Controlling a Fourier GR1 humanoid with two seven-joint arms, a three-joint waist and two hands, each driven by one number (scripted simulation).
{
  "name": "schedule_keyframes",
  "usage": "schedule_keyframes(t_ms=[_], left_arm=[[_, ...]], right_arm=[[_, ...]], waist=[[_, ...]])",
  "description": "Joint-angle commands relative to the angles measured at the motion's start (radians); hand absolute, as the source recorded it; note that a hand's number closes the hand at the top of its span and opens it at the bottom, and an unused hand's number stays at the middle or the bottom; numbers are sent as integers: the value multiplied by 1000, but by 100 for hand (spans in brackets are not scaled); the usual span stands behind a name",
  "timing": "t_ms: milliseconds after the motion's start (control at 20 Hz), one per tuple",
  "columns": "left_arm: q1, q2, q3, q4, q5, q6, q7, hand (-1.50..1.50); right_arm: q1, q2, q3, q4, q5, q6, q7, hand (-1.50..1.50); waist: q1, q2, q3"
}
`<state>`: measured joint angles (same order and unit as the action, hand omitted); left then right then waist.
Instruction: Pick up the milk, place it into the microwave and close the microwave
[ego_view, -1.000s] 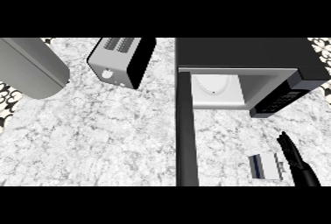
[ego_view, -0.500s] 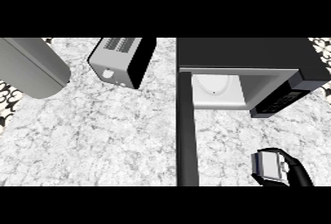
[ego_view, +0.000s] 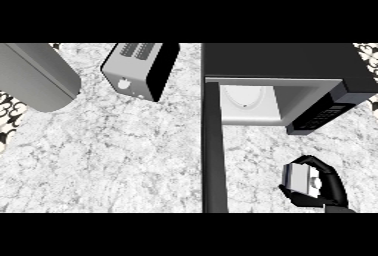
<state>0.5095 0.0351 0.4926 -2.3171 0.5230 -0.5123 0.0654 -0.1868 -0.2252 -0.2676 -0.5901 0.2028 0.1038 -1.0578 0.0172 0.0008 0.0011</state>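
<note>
Since half a second ago, the right hand (ego_view: 325, 187) has risen a little farther into view, carrying the milk (ego_view: 298, 178) with it. Its black fingers (ego_view: 314, 162) curl round the carton, which shows on the hand's left side, over the marble tabletop (ego_view: 118, 155). This carton is near the open microwave (ego_view: 284, 82), below its cavity and right of the door (ego_view: 214, 150). A toaster (ego_view: 140, 70) stands at the upper left.

Black microwave (ego_view: 295, 62) with a pale inside, at one o'clock. Silver-and-black toaster (ego_view: 139, 70) at eleven. White, grey-veined marble counter (ego_view: 111, 160). Black right hand (ego_view: 328, 187) round a grey-white milk carton (ego_view: 299, 178) at five.
</note>
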Motion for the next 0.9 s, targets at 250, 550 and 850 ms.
schedule_keyframes(t_ms=[250, 550, 850], left_arm=[[-9, -33, 3, -41, 3, -4, 6, -150], [-28, -14, 29, -5, 8, 1, 4, -150], [-2, -29, 76, 56, 28, -74, -48, -150]], right_arm=[[-45, 33, -21, 42, -35, 5, -133, 150], [1, 101, 65, -203, -78, 109, 36, 150], [74, 195, 151, -511, -56, -34, 258, 150]], waist=[[-10, -1, 0], [-23, -5, -2], [-15, -4, -2]])
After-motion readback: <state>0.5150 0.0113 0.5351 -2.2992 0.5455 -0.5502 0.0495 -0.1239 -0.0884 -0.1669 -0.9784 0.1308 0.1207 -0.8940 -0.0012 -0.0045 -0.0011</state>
